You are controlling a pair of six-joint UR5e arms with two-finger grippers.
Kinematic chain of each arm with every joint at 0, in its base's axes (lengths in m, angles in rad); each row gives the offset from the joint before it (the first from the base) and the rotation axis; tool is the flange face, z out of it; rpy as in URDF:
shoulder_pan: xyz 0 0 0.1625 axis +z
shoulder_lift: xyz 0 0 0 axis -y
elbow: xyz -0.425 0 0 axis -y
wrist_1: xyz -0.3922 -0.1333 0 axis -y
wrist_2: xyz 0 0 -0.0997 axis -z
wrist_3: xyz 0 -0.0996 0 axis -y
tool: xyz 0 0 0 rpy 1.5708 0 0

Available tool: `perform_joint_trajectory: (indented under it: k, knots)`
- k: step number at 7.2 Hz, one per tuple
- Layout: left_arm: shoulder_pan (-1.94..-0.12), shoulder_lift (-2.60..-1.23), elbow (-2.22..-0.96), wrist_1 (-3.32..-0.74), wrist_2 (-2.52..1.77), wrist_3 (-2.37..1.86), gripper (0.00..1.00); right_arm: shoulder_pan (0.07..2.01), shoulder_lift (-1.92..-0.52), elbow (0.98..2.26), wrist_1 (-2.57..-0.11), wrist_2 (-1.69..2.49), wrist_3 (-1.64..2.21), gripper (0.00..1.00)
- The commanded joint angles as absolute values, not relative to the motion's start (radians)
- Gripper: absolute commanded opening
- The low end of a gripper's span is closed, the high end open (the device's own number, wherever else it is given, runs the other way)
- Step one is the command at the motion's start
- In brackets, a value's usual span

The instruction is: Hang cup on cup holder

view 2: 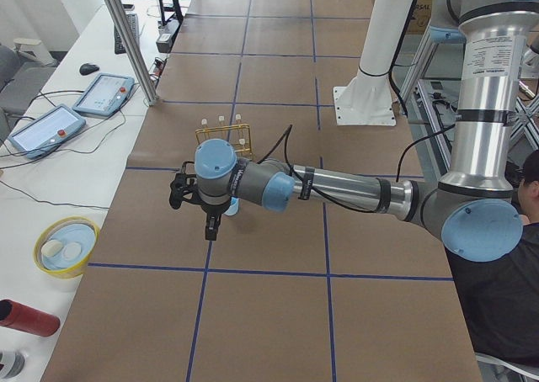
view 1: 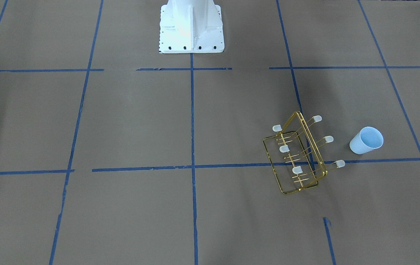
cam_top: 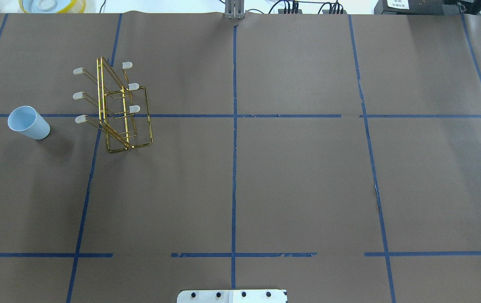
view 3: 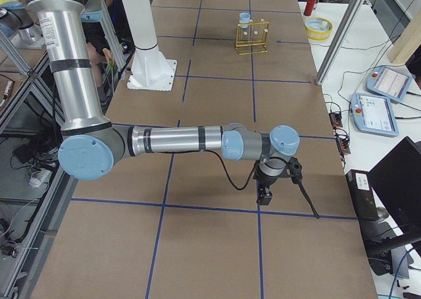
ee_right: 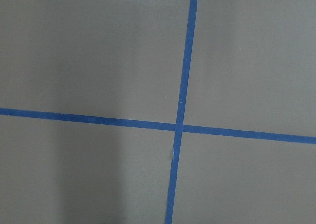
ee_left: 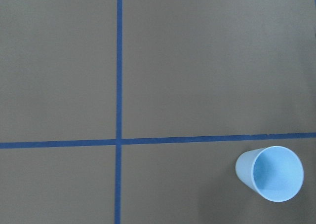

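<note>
The brown-papered table (cam_top: 299,176) carries the cup (cam_top: 28,122), upright and near the cup holder (cam_top: 116,105). No prong bears it; grasping and hanging remain. Left gripper (view 2: 210,227) and right gripper (view 3: 264,192): grip state cannot be determined.

On the table (cam_top: 291,176), the cup (cam_top: 28,122) stands near the cup holder (cam_top: 116,109), toward the robot's left.

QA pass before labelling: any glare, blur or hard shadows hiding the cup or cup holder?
Front-facing: white robot base blown out; cup and cup holder sharp, shadows soft. Overhead: overexposed strip along the top of the view; cup's shadow faint. Left wrist: cup crisp, evenly lit. Right wrist: dim shadow band at lower left, hiding nothing.
</note>
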State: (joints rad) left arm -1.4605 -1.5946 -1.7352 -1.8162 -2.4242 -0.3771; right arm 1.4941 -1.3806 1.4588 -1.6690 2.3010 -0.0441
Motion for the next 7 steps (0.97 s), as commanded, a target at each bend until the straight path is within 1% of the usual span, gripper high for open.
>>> perform_joint_trajectory:
  k: [1,3,5,6,7]
  knots:
    - [-1.396,-1.591,-1.767,-2.056,-2.276,-0.632,1.0,1.494,-1.381,1.459,-1.669,2.301,-0.044,1.0]
    - [-1.385,-1.591,-1.781,-2.111,-2.22,-0.646,1.0,1.494,-1.381,1.459,-1.669,2.301,-0.043,1.0]
    - [-1.259,-1.569,-1.865,-2.131,-2.072,-0.756,1.0,1.494,-1.381,1.459,-1.669,2.301,-0.044,1.0]
    - [-1.194,-1.536,-1.908,-2.182,-1.969,-0.829,1.0,1.493,-1.381,1.459,-1.669,2.301,-0.044,1.0]
    - [-1.139,-1.502,-1.919,-2.268,-1.879,-0.882,1.0,1.494,-1.381,1.459,-1.669,2.301,-0.044,1.0]
